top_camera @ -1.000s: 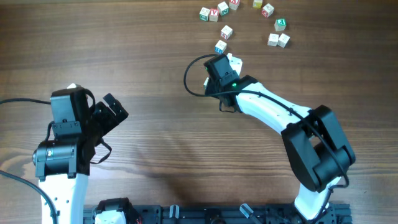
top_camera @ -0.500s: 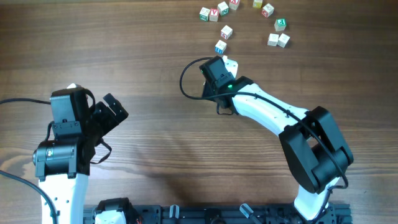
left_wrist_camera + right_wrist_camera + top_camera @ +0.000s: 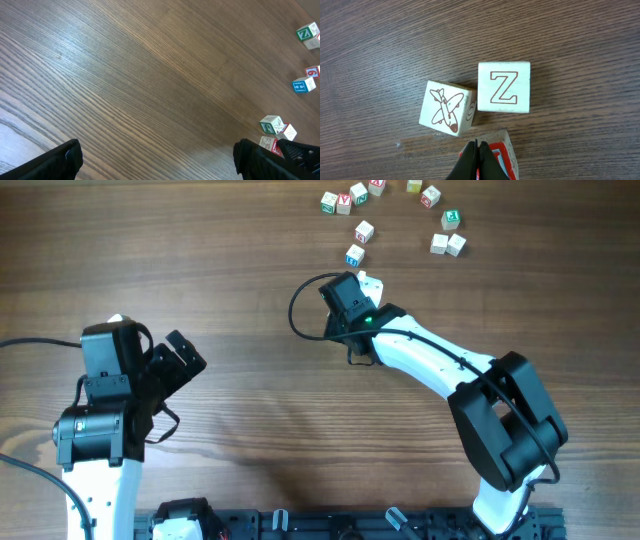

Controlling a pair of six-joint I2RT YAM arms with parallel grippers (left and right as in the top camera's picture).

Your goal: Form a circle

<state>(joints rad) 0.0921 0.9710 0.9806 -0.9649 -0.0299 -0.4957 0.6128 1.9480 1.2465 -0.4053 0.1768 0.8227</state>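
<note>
Table (image 3: pixel 240 290): dark brown wood, grain running side to side before me.
Far edge, right of middle: scattered letter cubes (image 3: pixel 451 219), loosely spaced, each flat on the wood.
Nearer me than those: tight group of cubes (image 3: pixel 273 125) on bare wood.
In that group: Z cube (image 3: pixel 504 87) touches airplane cube (image 3: pixel 447 108) at a corner; third cube (image 3: pixel 507 155) sits just beside them, red and blue print, perhaps a letter.

Circle (image 3: pixel 504 87): three tiny whitish wooden cubes, tightly bunched, no closed ring.
Faces: outlined Z; airplane drawing; third cube red-marked, partly hidden.
Pose: flat, Z and airplane cubes touching.
Place: table's (image 3: pixel 200 280) far half, near mid-width.
</note>
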